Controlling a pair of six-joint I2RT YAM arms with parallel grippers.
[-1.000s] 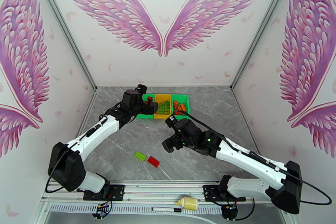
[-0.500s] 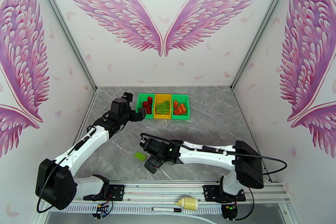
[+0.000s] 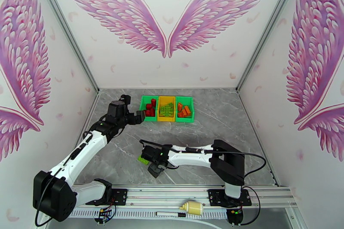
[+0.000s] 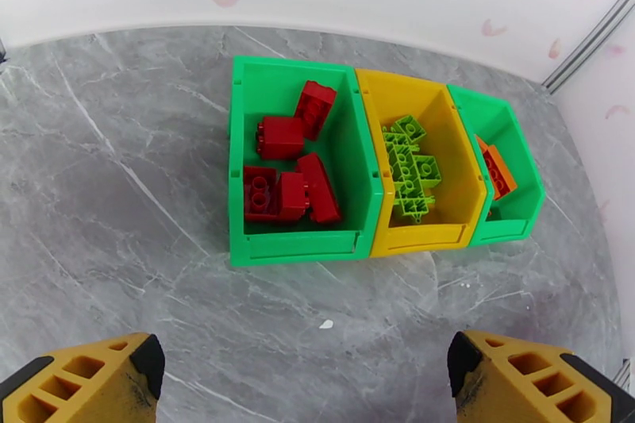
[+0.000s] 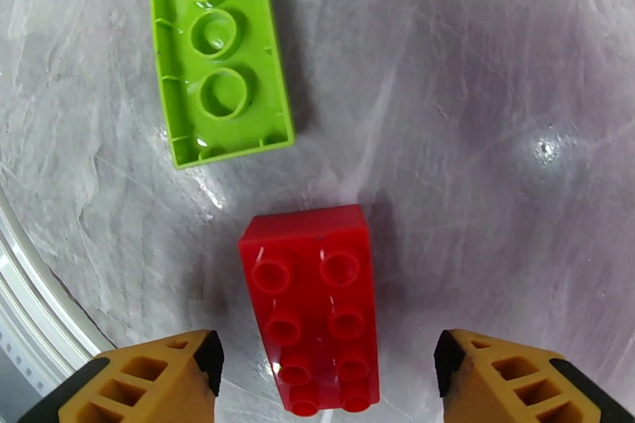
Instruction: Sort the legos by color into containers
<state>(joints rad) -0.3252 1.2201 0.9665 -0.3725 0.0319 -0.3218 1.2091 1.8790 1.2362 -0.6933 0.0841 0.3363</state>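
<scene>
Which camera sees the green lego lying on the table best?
The right wrist camera: the green lego is big and close, lying beside a red lego. The top camera shows it as a tiny speck by the right gripper. The left wrist camera faces the bins.

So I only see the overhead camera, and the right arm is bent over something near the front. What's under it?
Observer: A red lego brick, studs up, lies untouched between the open fingers of the right gripper.
Operator: And the green bit beside it?
Observer: A lime green lego brick, flipped so its hollow underside faces up, apart from the red one.
Operator: Is the other arm carrying anything?
Observer: No, the left gripper is wide open, nothing between its fingers.
</scene>
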